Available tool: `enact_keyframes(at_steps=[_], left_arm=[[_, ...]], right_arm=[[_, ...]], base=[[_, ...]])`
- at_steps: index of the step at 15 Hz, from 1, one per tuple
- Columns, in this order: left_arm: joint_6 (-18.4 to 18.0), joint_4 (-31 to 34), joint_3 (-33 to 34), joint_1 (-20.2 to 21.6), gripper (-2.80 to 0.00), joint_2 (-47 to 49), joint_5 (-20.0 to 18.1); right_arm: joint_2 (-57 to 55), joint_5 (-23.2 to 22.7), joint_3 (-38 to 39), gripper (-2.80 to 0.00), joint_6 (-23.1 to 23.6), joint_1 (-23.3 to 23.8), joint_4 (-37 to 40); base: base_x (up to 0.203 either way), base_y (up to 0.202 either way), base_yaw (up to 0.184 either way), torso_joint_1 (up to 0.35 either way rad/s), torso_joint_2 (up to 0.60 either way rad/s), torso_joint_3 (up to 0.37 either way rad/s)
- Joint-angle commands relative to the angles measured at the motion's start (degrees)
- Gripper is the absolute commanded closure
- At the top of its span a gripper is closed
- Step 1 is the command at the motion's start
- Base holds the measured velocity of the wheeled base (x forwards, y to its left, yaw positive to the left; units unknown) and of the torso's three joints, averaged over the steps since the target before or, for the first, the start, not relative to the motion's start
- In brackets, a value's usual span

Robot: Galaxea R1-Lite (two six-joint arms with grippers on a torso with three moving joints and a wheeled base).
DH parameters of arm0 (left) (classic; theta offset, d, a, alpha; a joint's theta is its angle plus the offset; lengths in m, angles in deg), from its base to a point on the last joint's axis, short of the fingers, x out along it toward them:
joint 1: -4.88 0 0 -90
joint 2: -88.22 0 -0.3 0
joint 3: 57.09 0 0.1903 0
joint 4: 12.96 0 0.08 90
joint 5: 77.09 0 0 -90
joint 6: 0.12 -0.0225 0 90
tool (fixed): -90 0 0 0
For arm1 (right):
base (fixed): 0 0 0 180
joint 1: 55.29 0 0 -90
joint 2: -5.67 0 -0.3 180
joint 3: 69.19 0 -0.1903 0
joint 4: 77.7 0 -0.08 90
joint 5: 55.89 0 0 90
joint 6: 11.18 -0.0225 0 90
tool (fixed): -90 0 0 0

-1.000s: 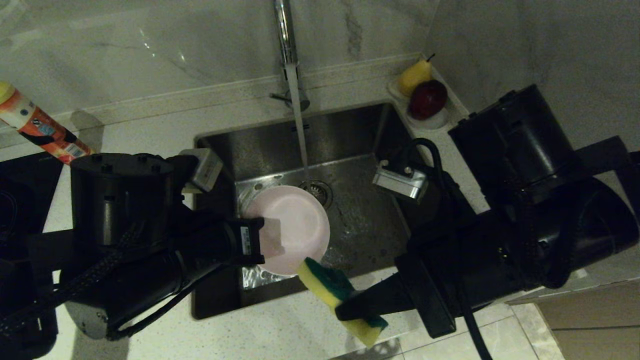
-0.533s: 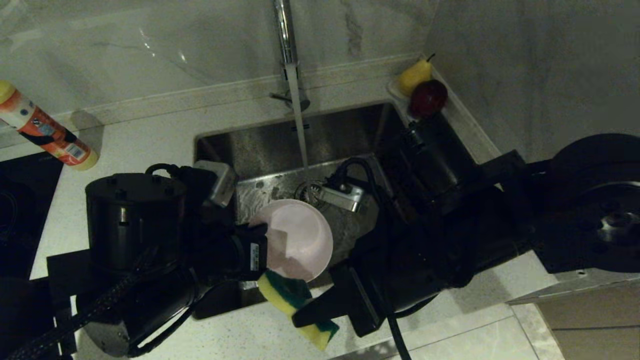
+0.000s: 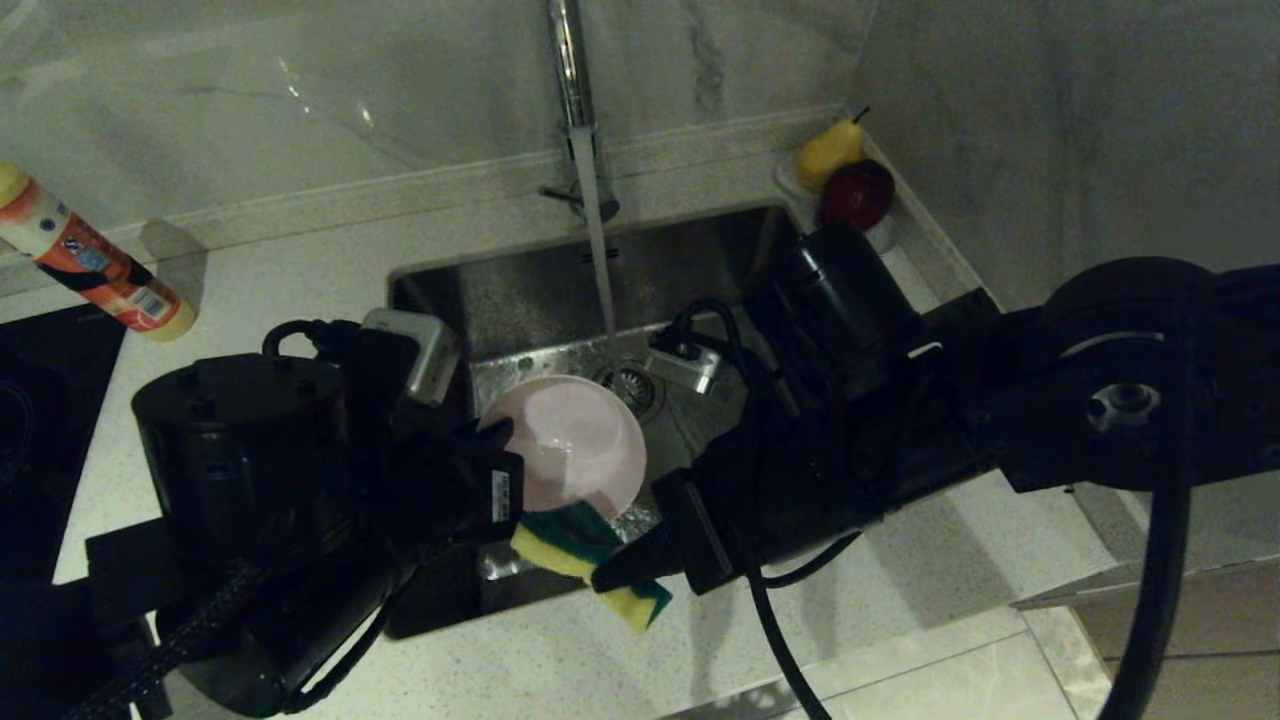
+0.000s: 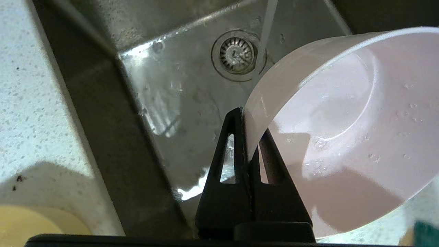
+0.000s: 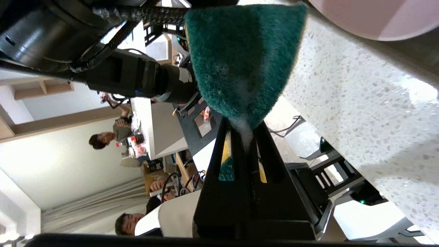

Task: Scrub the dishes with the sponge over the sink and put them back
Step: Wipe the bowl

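Over the sink (image 3: 700, 270), left gripper (image 4: 247, 137) pinches the pink bowl's (image 3: 570, 440) rim, its opening tilted upward; right gripper (image 3: 610, 575) clamps the sponge (image 3: 575, 540), long axis slanting, tip at the bowl's near rim

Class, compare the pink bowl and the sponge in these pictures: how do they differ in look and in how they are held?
The pink bowl is round, smooth and pale; the sponge is rectangular, yellow foam with a rough green face. The left gripper pinches the bowl's rim over the sink; the right gripper clamps the sponge at the sink's front edge. Both are gripped in shut black fingers.
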State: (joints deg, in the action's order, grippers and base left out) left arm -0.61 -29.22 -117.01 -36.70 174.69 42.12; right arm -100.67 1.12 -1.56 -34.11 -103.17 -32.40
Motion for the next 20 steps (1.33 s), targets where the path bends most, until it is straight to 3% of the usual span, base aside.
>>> enact_keyframes(at_steps=[1, 4, 6, 9, 11, 14, 20], left_arm=[[-0.04, -0.36, 0.47, 0.01, 0.00, -0.42, 0.24], [-0.46, -0.36, 1.19, -1.10, 0.00, -0.67, 0.73], [-1.18, -0.62, 1.13, -1.31, 0.00, -0.43, 3.31], [-4.71, -5.38, 2.55, -2.02, 0.00, -0.20, 3.58], [-8.92, -10.31, 4.53, -2.60, 0.00, 0.60, 3.83], [-11.63, -13.34, 6.51, -3.45, 0.00, 0.56, 3.93], [-12.61, -16.79, 10.00, -3.86, 0.00, 0.72, 3.93]], right_arm=[[0.51, -0.23, -0.10, 0.00, -0.11, 1.17, 0.05], [0.08, -0.23, -1.35, 0.00, -0.10, 1.96, -0.05], [-0.35, -0.41, -2.21, 0.00, -0.08, 3.04, -0.13], [-2.44, -0.28, -4.45, 0.00, -0.27, 3.23, -0.05], [-4.60, -0.16, -7.30, 0.00, -1.24, 3.23, -0.04], [-7.13, 0.57, -11.07, 0.00, -1.95, 3.23, 0.21], [-9.35, 2.14, -14.97, 0.00, -3.17, 5.19, 0.47]], base=[[0.000, 0.000, 0.000, 0.000, 0.00, 0.000], [0.000, 0.000, 0.000, 0.000, 0.00, 0.000], [0.000, 0.000, 0.000, 0.000, 0.00, 0.000], [0.000, 0.000, 0.000, 0.000, 0.00, 0.000], [0.000, 0.000, 0.000, 0.000, 0.00, 0.000], [0.000, 0.000, 0.000, 0.000, 0.00, 0.000], [0.000, 0.000, 0.000, 0.000, 0.00, 0.000]])
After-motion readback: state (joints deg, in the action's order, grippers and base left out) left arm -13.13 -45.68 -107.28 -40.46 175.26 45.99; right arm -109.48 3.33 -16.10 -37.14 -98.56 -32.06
